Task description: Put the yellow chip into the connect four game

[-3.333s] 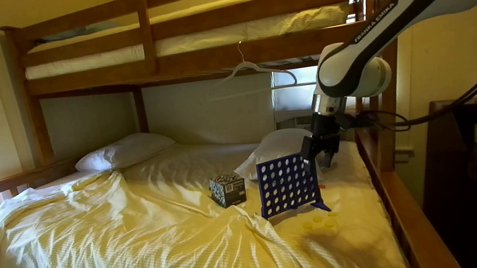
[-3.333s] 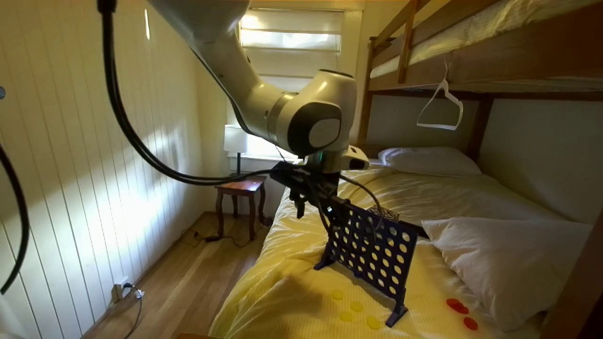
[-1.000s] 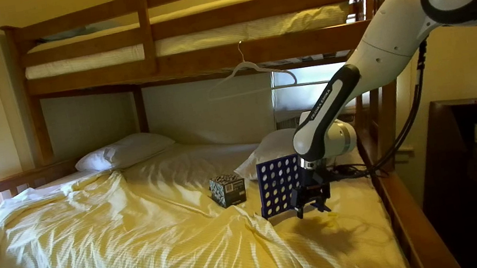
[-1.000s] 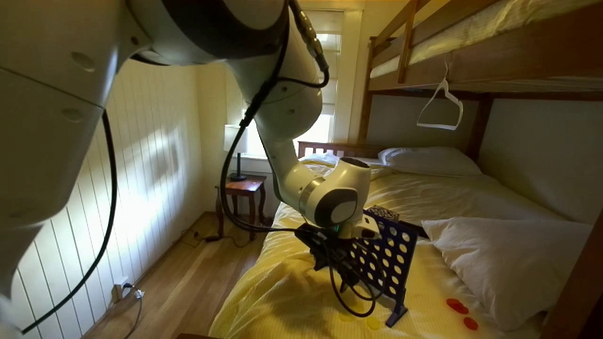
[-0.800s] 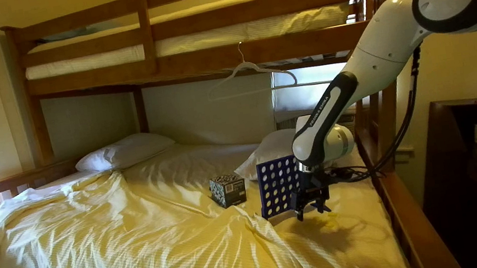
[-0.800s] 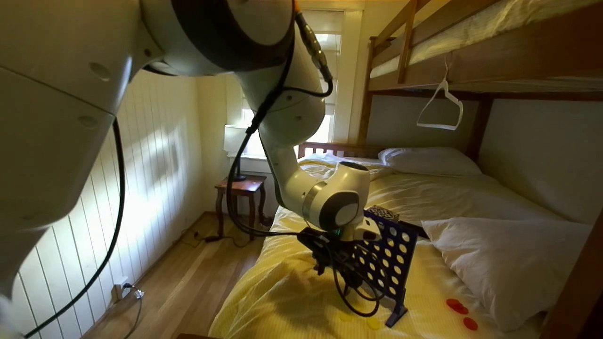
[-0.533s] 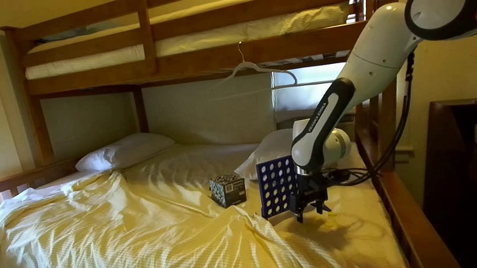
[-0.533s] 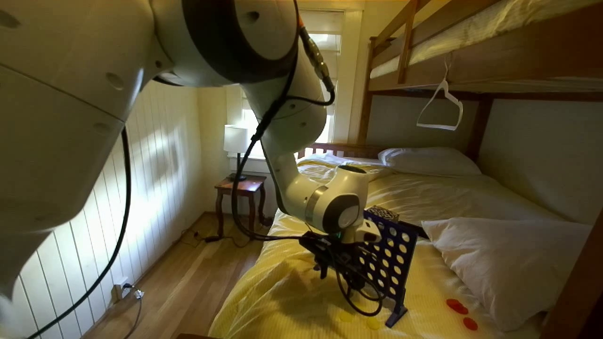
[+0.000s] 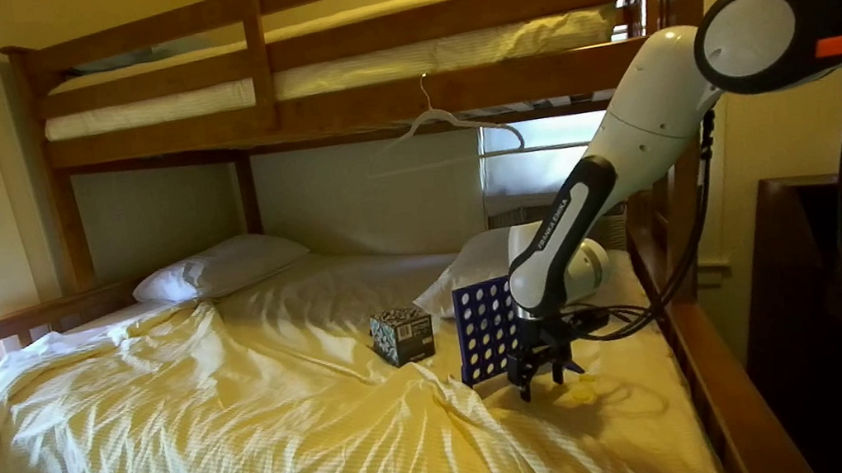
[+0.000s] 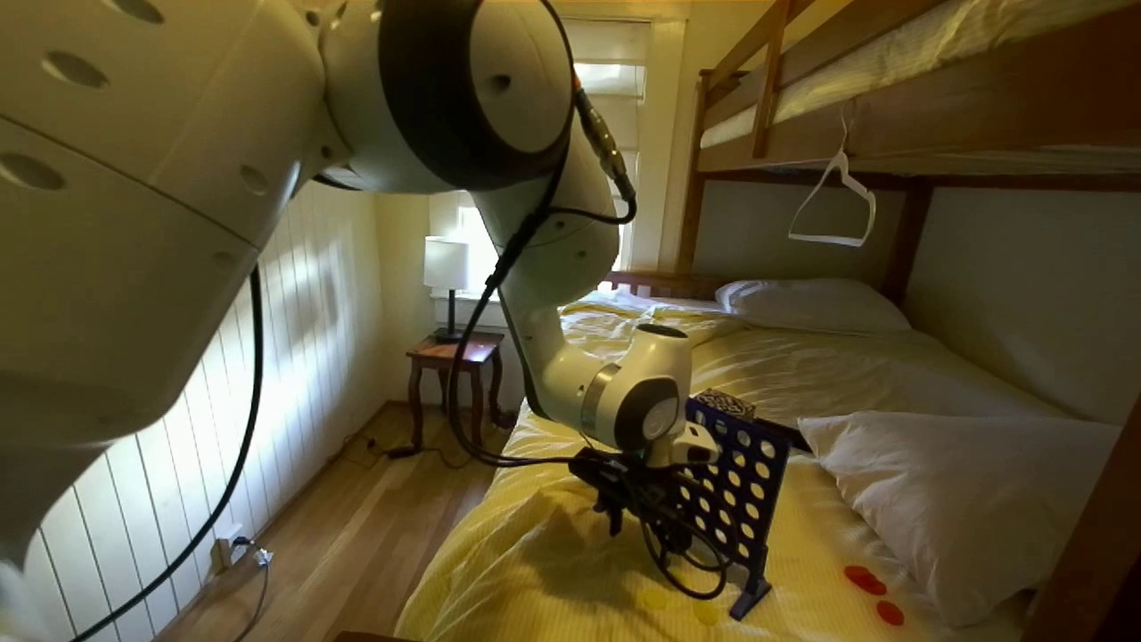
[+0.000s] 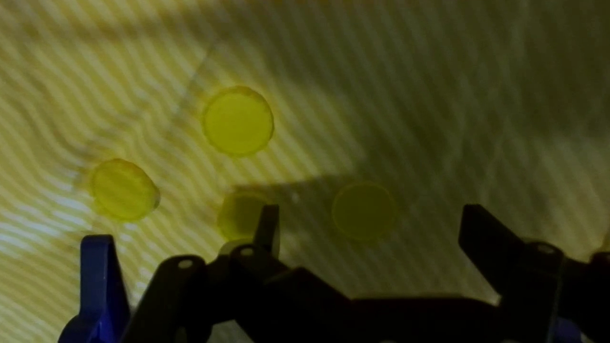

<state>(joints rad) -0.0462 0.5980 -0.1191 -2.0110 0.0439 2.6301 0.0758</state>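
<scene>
The connect four game (image 9: pixel 485 327) is an upright dark blue grid with round holes, standing on the bed; it shows in both exterior views (image 10: pixel 753 486). Its blue foot (image 11: pixel 97 286) shows in the wrist view. Several yellow chips lie flat on the bed beside it. In the wrist view one chip (image 11: pixel 364 211) lies in shadow between my fingers, and another (image 11: pixel 238 121) lies farther out. The left finger partly covers a third chip (image 11: pixel 236 212). My gripper (image 11: pixel 370 209) is open and empty, pointing down above the chips; in an exterior view it hangs in front of the board (image 9: pixel 541 384).
A dark patterned box (image 9: pixel 402 336) stands behind the game. Red chips (image 10: pixel 890 613) lie near a pillow (image 10: pixel 972 499). A white hanger (image 9: pixel 436 113) hangs from the upper bunk rail. Cables loop beside the gripper. A wooden bed rail (image 9: pixel 737 398) runs along one side.
My gripper has come down from the board's top edge to low above the yellow chips. Over the last second it has sunk slightly further. The game and chips have not visibly moved.
</scene>
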